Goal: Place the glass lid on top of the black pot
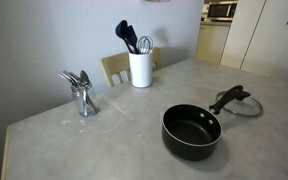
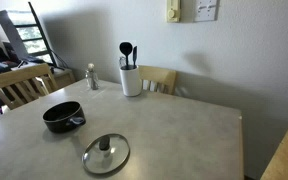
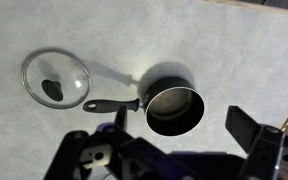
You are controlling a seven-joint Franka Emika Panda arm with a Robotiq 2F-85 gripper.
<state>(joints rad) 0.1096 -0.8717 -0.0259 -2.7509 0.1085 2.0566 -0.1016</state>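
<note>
On the gray bench the black pot stands upright and uncovered, with its dark inside showing. The glass lid lies flat on the bench just beside it, not on it. In the wrist view the pot is near the middle, and its long handle points toward the lid. The tip of the handle comes close to the rim of the lid, but I cannot tell if they touch.

The arm does not show in both exterior views. Only the wrist view shows the end effector, which enters from the bottom edge. It hangs high over the bench and points down, roughly above the pot. Its jaws stand wide apart, with nothing between them.

At the far side of the bench stand a white utensil holder and a small jar with spoons. They are well apart from the pot in an exterior view and from the lid.
</note>
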